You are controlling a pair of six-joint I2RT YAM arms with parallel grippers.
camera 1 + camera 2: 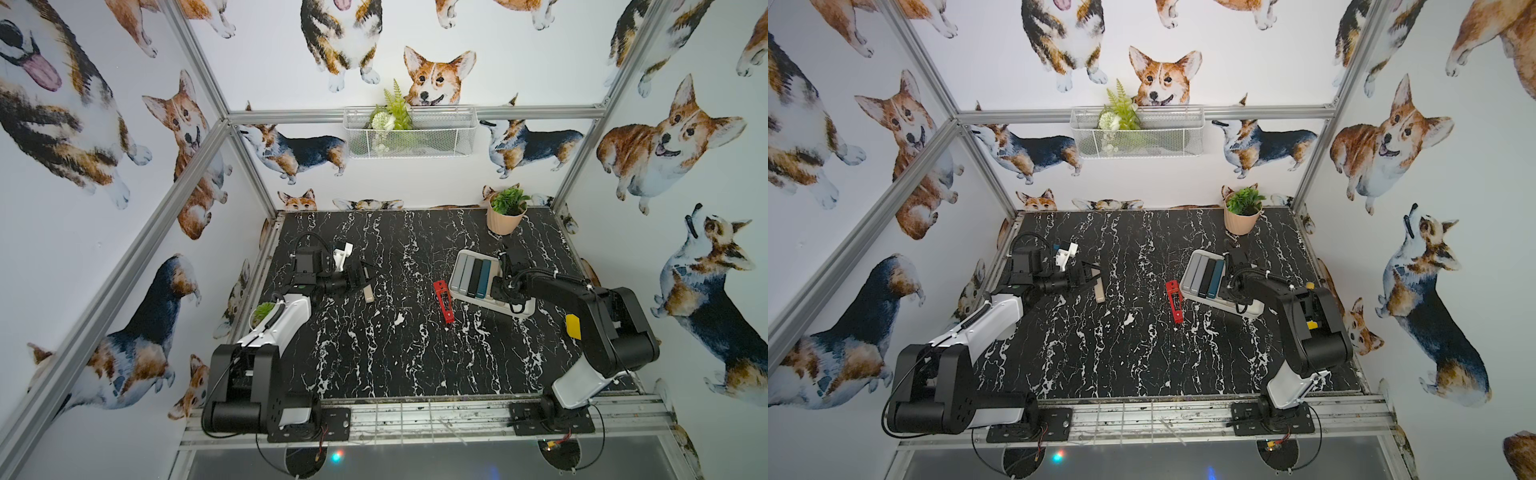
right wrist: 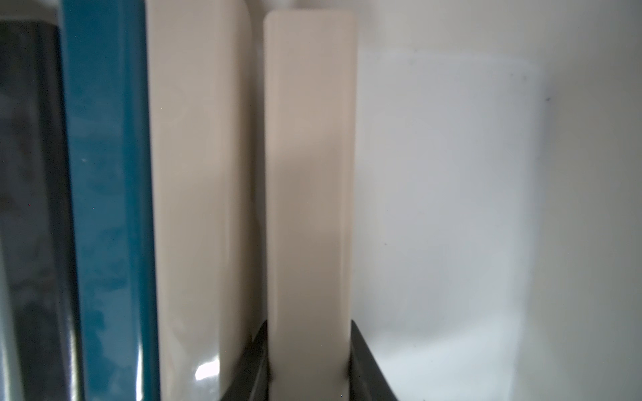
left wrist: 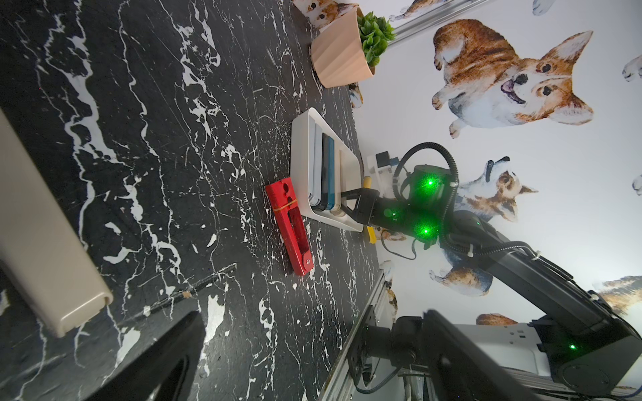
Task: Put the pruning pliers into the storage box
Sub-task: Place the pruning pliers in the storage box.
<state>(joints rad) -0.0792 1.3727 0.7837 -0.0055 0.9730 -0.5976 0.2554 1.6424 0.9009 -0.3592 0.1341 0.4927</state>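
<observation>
The right gripper (image 2: 309,364) is clamped on one end of a slim beige bar-shaped pruning plier (image 2: 309,173), a dark finger (image 2: 255,364) pressed to each long side. It holds the plier inside the shallow white plastic storage box (image 3: 298,166); I cannot tell whether the plier rests on the box floor. Just beside it, parallel and across a narrow gap, a second beige plier (image 2: 198,208) lies in the box. After that come a teal plier (image 1: 484,280), a black plier (image 1: 476,278) and two grey pliers (image 1: 462,273), packed in a row. On the held plier's other side the box floor is bare. A red plier (image 1: 444,302) lies on the black white-veined marble-look worktop (image 1: 374,353), just outside the box wall beside the grey pliers. Well away from the box, beyond the red plier, the left gripper (image 1: 358,276) has its jaws spread with nothing between them. It is turned sideways, right next to a third beige plier (image 1: 368,289) on the worktop. A ribbed peach pot with a green plant (image 1: 505,218) stands near the box's far end.
</observation>
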